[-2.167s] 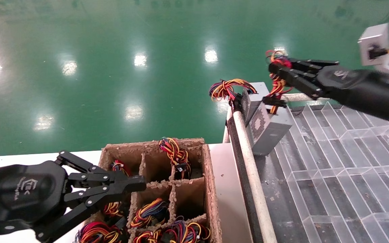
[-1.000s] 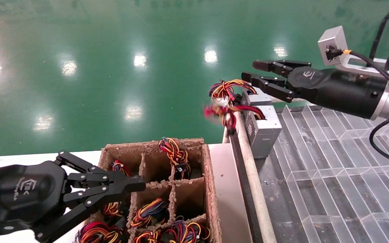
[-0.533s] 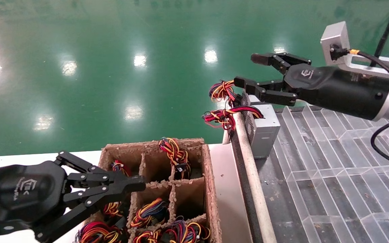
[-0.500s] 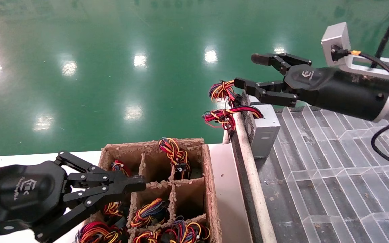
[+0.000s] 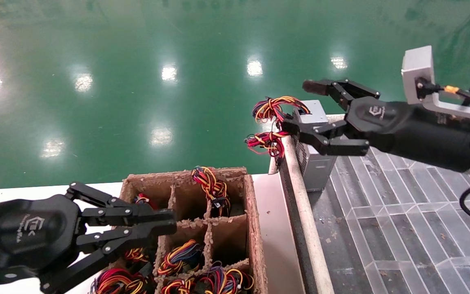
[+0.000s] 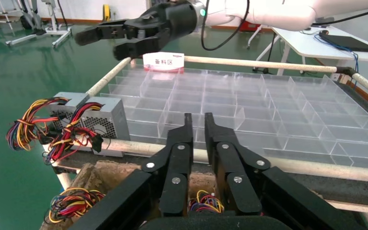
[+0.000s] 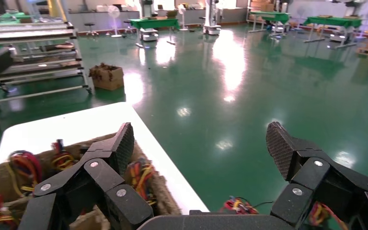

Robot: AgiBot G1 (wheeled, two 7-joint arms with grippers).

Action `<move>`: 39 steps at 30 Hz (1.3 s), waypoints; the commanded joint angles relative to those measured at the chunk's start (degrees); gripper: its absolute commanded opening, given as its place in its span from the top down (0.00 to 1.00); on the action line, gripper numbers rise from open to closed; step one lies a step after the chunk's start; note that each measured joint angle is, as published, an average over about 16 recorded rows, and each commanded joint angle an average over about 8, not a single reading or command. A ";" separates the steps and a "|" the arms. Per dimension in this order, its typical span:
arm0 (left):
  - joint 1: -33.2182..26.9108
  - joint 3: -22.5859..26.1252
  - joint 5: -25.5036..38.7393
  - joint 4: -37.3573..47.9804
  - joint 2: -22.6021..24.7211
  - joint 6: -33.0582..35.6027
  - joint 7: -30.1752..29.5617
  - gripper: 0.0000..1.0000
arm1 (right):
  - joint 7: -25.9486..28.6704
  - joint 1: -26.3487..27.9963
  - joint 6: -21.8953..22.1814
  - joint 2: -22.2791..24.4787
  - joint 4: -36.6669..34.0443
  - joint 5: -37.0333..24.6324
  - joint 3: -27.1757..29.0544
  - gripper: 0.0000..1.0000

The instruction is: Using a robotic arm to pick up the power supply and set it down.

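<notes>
My right black linked-finger gripper hangs spread wide and empty just above the small grey metal power supply with red wires. That box stands in the clear-plastic divided tray, against its near rail beside a like grey box. My left gripper is parked, fingers nearly closed on nothing, over the brown pulp crate.

right gripper: lower and pulled back from 0.5 s ago, fingers spread wide, no longer gripping the red wires | power supply: released since 2.2 s ago, now upright beside the second grey box, red wires draped over the rail | left gripper: fingers slightly further apart
</notes>
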 commanded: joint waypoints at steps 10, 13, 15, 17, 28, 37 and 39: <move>0.00 0.00 0.00 0.00 0.00 0.00 0.00 0.00 | 4.82 -7.23 0.02 3.57 12.38 1.33 4.01 0.00; 0.00 0.00 0.00 0.00 0.00 0.00 0.00 0.00 | 6.17 -9.26 0.02 4.57 15.86 1.70 5.14 0.00; 0.00 0.00 0.00 0.00 0.00 0.00 0.00 0.00 | 7.10 -10.66 0.03 5.26 18.25 1.96 5.92 0.00; 0.00 0.00 0.00 0.00 0.00 0.00 0.00 0.00 | 8.03 -12.05 0.03 5.94 20.64 2.22 6.69 0.00; 0.00 0.01 0.00 0.00 0.00 0.00 0.00 0.00 | 13.14 -19.72 0.05 9.73 33.78 3.63 10.95 0.00; 0.00 0.00 -0.01 0.01 0.00 -0.01 0.00 0.00 | 16.75 -25.24 0.03 12.44 43.25 4.65 14.00 0.00; 0.01 0.00 -0.01 0.01 -0.01 -0.01 0.00 0.00 | 17.10 -25.90 0.01 12.77 44.38 4.78 14.36 0.00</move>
